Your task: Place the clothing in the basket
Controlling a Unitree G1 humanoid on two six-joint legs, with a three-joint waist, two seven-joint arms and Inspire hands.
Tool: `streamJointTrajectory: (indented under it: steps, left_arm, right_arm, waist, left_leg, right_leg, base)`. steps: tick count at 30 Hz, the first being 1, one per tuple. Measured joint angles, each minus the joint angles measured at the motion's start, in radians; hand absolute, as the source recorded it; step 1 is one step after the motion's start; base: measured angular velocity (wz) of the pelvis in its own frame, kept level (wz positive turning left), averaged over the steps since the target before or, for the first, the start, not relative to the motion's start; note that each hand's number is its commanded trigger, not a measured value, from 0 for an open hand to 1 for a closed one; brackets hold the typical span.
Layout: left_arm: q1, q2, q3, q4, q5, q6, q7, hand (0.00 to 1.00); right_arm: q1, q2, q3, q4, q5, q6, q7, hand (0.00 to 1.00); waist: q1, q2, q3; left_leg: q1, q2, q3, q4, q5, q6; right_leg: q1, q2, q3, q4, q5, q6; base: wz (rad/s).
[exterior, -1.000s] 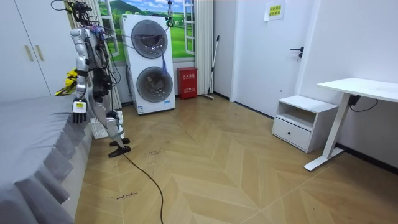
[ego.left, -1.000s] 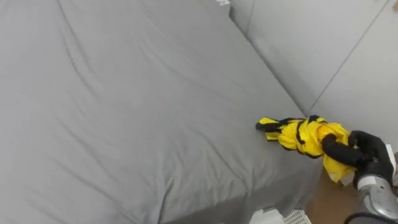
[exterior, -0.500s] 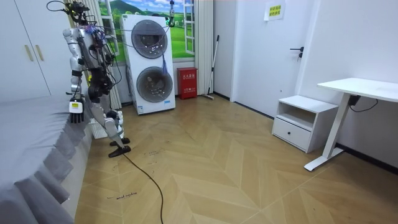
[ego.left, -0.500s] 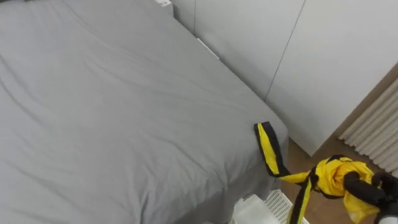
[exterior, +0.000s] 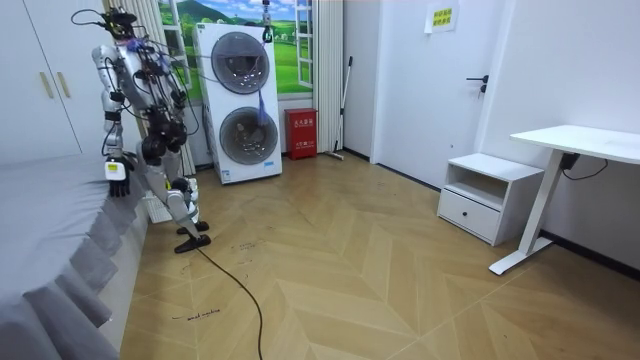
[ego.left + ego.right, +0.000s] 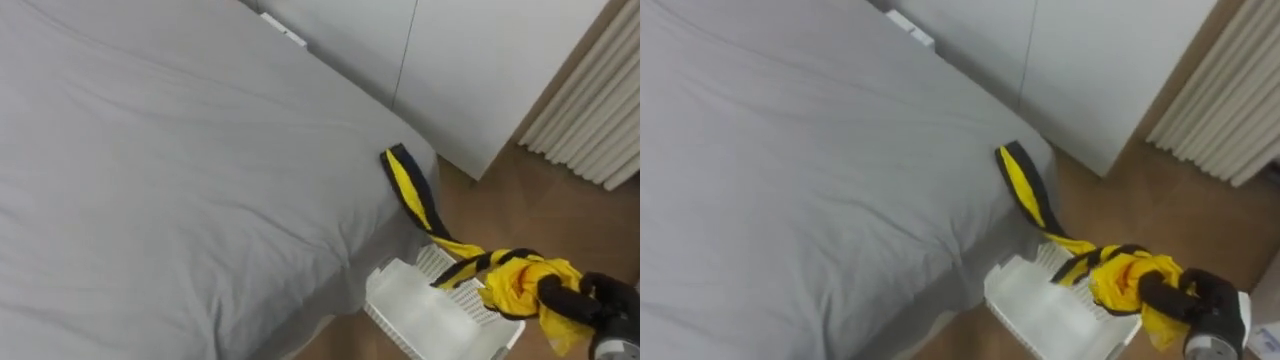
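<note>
Right hand (image 6: 605,302) fingers curled, gripping; left hand (image 5: 117,169) apparently hangs low.

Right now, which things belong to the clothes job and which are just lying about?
Job: yellow-and-black garment; right hand clutching it; white basket beside the bed.
Just about: washing machines; red box; white desk; low white cabinet.
</note>
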Motion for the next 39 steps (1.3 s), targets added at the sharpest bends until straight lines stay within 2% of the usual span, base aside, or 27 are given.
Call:
streamJointTrajectory:
  steps: [2, 5, 7, 11, 12, 13, 17, 19, 22, 23, 26, 33, 39]
  left_arm:
    - [-0.03, -0.001, -0.017, 0.013, -0.031, -0.008, 0.0, 0.0]
    - [-0.038, -0.006, -0.022, 0.018, -0.082, -0.016, -0.001, 0.0]
    - [-0.047, -0.006, -0.053, 0.038, -0.119, -0.016, 0.001, 0.0]
    - [-0.052, -0.01, -0.11, 0.043, -0.119, -0.016, 0.002, 0.0]
    - [-0.052, -0.009, -0.126, 0.043, -0.117, -0.018, 0.002, 0.0]
    - [-0.052, -0.009, -0.136, 0.046, -0.117, -0.019, 0.003, 0.0]
    - [-0.052, -0.009, -0.15, 0.048, -0.117, -0.018, 0.003, 0.0]
    - [-0.056, -0.009, -0.15, 0.046, -0.118, -0.018, 0.002, 0.0]
    - [-0.061, -0.009, -0.151, 0.044, -0.118, -0.02, 0.0, 0.0]
    - [-0.073, -0.009, -0.151, 0.043, -0.118, -0.02, -0.001, 0.0]
    - [-0.091, -0.011, -0.152, 0.044, -0.118, -0.021, 0.0, 0.0]
    - [-0.093, -0.011, -0.151, 0.04, -0.118, -0.021, 0.003, 0.0]
    - [-0.093, -0.011, -0.153, 0.041, -0.118, -0.022, 0.003, 0.0]
  right_arm:
    - [-0.055, -0.009, 0.013, 0.054, 0.0, -0.003, -0.004, 1.0]
    - [-0.129, -0.014, 0.027, 0.116, 0.005, -0.02, -0.03, 1.0]
    - [-0.171, -0.02, 0.054, 0.189, 0.007, -0.033, -0.047, 1.0]
    - [-0.203, -0.025, 0.083, 0.266, 0.009, -0.035, -0.047, 1.0]
    - [-0.21, -0.027, 0.096, 0.286, 0.009, -0.035, -0.045, 0.88]
    - [-0.217, -0.027, 0.114, 0.305, 0.009, -0.039, -0.044, 0.0]
    - [-0.236, -0.027, 0.147, 0.37, 0.017, -0.048, -0.035, 0.0]
    - [-0.239, -0.027, 0.15, 0.401, 0.023, -0.05, -0.033, 0.0]
    - [-0.254, -0.027, 0.15, 0.434, 0.041, -0.056, -0.034, 0.0]
    - [-0.265, -0.027, 0.15, 0.453, 0.042, -0.06, -0.036, 0.0]
    - [-0.286, -0.026, 0.151, 0.479, 0.039, -0.067, -0.036, 0.0]
    - [-0.302, -0.028, 0.15, 0.516, 0.04, -0.068, -0.035, 0.0]
    - [-0.296, -0.028, 0.147, 0.517, 0.048, -0.069, -0.037, 0.0]
  waist:
    - [0.005, 0.007, 0.0039]
    - [0.01, 0.02, 0.0072]
    - [0.015, 0.036, 0.0055]
    - [0.025, 0.063, 0.0061]
    - [0.044, 0.066, 0.0047]
    - [0.052, 0.071, 0.0066]
    - [0.084, 0.077, 0.0056]
    - [0.097, 0.084, 0.005]
    - [0.109, 0.085, 0.0054]
    - [0.112, 0.085, 0.0055]
    - [0.128, 0.084, 0.0062]
    - [0.144, 0.083, 0.007]
    - [0.136, 0.081, 0.0078]
  left_leg:
    - [-0.031, -0.005, -0.004, 0.003, 0.001, 0.002]
    - [-0.068, -0.01, -0.014, 0.004, 0.008, 0.012]
    - [-0.099, -0.01, -0.024, 0.005, 0.013, 0.02]
    - [-0.126, -0.016, -0.042, 0.004, 0.024, 0.026]
    - [-0.131, -0.017, -0.041, 0.005, 0.024, 0.026]
    - [-0.137, -0.018, -0.042, 0.005, 0.024, 0.026]
    - [-0.164, -0.02, -0.052, 0.005, 0.03, 0.029]
    - [-0.18, -0.024, -0.072, 0.005, 0.039, 0.031]
    - [-0.186, -0.03, -0.085, 0.002, 0.042, 0.033]
    - [-0.193, -0.034, -0.102, 0.001, 0.047, 0.035]
    - [-0.201, -0.035, -0.109, 0.0, 0.048, 0.036]
    - [-0.206, -0.035, -0.124, -0.004, 0.05, 0.039]
    - [-0.205, -0.036, -0.144, -0.005, 0.051, 0.041]
  right_leg:
    - [-0.039, 0.002, 0.001, 0.017, 0.001, -0.002]
    - [-0.09, 0.002, 0.0, 0.039, 0.001, -0.003]
    - [-0.118, -0.001, -0.007, 0.041, 0.003, -0.006]
    - [-0.142, -0.014, -0.032, 0.052, 0.003, -0.007]
    - [-0.152, -0.014, -0.031, 0.057, 0.003, -0.007]
    - [-0.159, -0.016, -0.033, 0.059, 0.003, -0.007]
    - [-0.183, -0.021, -0.038, 0.063, 0.002, -0.007]
    - [-0.191, -0.031, -0.061, 0.059, 0.002, -0.007]
    - [-0.193, -0.037, -0.071, 0.058, 0.001, -0.007]
    - [-0.193, -0.045, -0.089, 0.058, -0.002, -0.006]
    - [-0.197, -0.049, -0.096, 0.056, -0.002, -0.006]
    - [-0.197, -0.057, -0.113, 0.053, -0.006, -0.004]
    - [-0.177, -0.066, -0.137, 0.042, -0.008, -0.002]
  base:
    - [0.0]
    - [0.02]
    - [0.15]
    - [0.22]
    - [0.0]
    - [0.0]
    - [0.09]
    - [0.25]
    - [0.21]
    - [0.28]
    - [0.16]
    - [0.07]
    - [0.11]
